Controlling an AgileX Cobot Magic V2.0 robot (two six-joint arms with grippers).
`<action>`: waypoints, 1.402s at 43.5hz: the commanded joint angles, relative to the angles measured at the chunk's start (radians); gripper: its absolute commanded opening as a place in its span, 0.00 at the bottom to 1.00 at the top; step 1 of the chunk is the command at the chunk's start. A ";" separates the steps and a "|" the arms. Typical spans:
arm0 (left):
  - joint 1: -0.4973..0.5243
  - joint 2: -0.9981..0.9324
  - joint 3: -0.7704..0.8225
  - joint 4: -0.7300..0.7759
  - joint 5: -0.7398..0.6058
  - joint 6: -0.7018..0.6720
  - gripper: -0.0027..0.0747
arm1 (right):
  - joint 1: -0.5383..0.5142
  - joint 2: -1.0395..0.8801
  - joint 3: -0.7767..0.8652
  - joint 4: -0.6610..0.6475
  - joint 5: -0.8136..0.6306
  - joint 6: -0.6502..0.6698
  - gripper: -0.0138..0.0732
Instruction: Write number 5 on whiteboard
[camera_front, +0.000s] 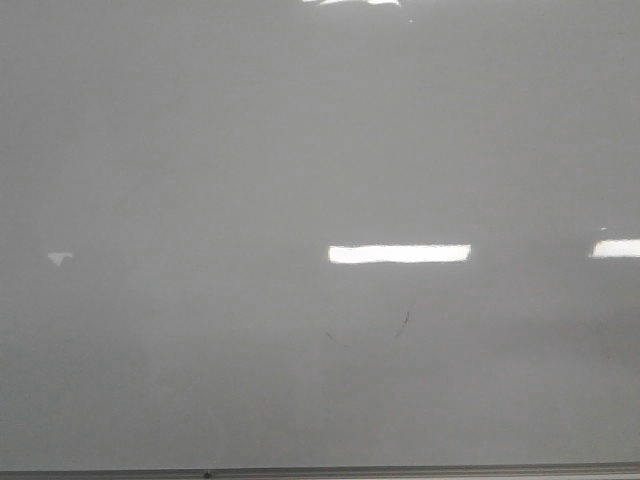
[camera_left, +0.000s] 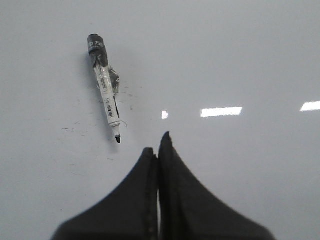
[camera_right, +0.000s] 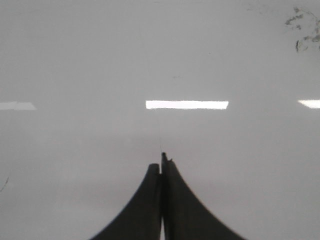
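Whiteboard (camera_front: 200, 150) fills the front view, metal edge strip (camera_front: 400, 470) along the bottom; only faint scuffs at lower centre. Marker (camera_left: 106, 95) lies uncapped, upper left in the left wrist view, label unreadable. Left end effector (camera_left: 158, 145) and right end effector (camera_right: 162, 165) closed, empty.

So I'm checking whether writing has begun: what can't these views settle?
- Number 5: none readable; the front view shows only faint scuffs on the whiteboard.
- Marker: its label print is too small.
- Left gripper and right gripper: arms cut off by the frame edge.
- Smudges: blurred, partly cut off.
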 joint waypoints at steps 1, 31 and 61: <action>-0.005 -0.015 0.003 -0.010 -0.083 -0.011 0.01 | -0.008 -0.019 -0.014 -0.011 -0.078 -0.010 0.08; -0.005 -0.015 0.003 -0.010 -0.083 -0.011 0.01 | -0.008 -0.019 -0.014 -0.011 -0.079 -0.010 0.08; 0.001 0.033 -0.159 -0.058 -0.143 -0.011 0.01 | -0.008 0.021 -0.239 -0.004 0.071 -0.010 0.08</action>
